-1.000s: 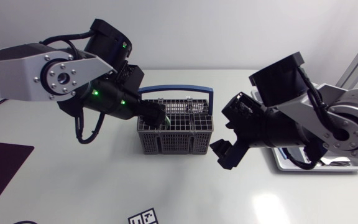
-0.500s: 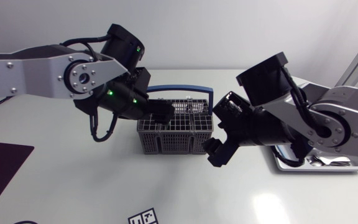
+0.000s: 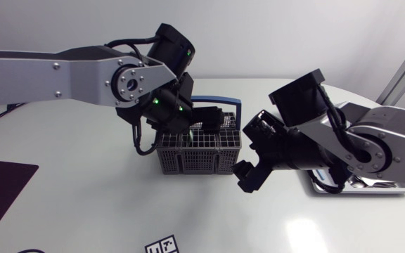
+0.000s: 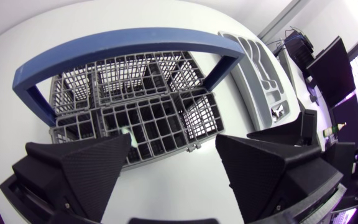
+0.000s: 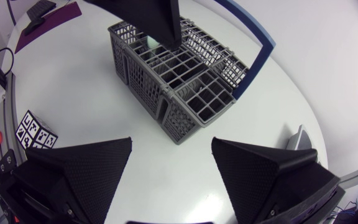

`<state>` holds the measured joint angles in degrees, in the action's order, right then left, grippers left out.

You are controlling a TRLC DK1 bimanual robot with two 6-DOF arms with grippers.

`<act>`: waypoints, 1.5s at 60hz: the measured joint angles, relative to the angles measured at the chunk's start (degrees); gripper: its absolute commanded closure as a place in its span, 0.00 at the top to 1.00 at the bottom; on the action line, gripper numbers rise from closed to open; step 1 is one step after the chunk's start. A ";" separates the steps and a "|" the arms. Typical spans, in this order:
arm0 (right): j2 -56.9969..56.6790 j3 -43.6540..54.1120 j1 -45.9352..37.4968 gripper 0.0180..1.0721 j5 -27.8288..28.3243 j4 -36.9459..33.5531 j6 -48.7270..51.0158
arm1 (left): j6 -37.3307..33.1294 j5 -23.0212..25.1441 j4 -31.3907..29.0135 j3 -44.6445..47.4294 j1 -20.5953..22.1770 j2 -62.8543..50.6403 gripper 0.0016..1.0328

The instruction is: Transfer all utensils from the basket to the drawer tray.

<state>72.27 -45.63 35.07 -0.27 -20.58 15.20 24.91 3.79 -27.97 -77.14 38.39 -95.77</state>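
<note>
The left gripper point(image 4: 173, 146) hangs over the basket point(image 3: 199, 160) with its fingers wide apart and nothing between them. The right gripper point(image 5: 171, 146), fingers also apart and empty, sits low over the counter point(image 3: 83, 204) just beside the basket's end nearest the tray point(image 4: 257, 56). The main risk, I judge, is crowding. Both arms are close at that end, so a lift towards the tray could bring them together, or the right fingers could nudge the basket aside. A left finger going down could also snag the blue handle point(image 4: 123, 37) or a grid wall and drag the whole basket up or tip it. The head view shows how near the arms stand, but they hide most of the tray and the basket's inside. The left wrist view looks straight into the cells and shows the tray's moulded slots beyond the handle. It also shows a small pale thing point(image 4: 124, 132) in a cell by one finger; I cannot tell whether that is a utensil. The right wrist view shows the basket's outer walls.
</note>
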 measured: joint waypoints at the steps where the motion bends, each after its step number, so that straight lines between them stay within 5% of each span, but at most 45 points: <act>1: 0.00 0.02 -0.04 0.88 0.00 0.02 -0.02 | 0.81 0.00 -0.15 -0.26 0.00 -0.37 0.94; 22: 0.00 1.14 -0.31 0.88 0.02 1.51 0.02 | 9.27 -5.25 -0.26 -1.60 0.70 -1.03 0.88; 30: -0.02 1.57 -0.35 0.88 0.02 1.77 0.02 | 9.90 -7.04 -4.74 -4.94 0.70 -1.81 0.88; 37: -0.02 2.19 -0.70 0.88 0.02 2.16 0.02 | 10.05 -8.70 -9.66 -9.14 0.70 -4.20 0.75; 47: -0.02 2.43 -0.70 0.88 0.09 2.78 0.02 | 10.05 -10.38 -10.84 -9.62 0.70 -5.46 0.55; 56: -0.02 2.69 -0.70 0.88 0.17 2.80 0.02 | 10.05 -11.93 -10.99 -9.62 0.68 -5.46 0.26; 62: -0.02 2.73 -0.70 0.88 0.20 2.86 0.02 | 10.05 -12.50 -11.04 -9.62 0.70 -5.55 0.18; 90: -0.02 3.56 -0.70 0.88 0.20 3.26 0.22 | 10.93 -13.31 -13.55 -9.73 0.81 -8.35 0.17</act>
<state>72.25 -42.06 34.37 -0.08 -17.32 15.42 35.83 -9.52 -41.52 -86.87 39.20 -104.12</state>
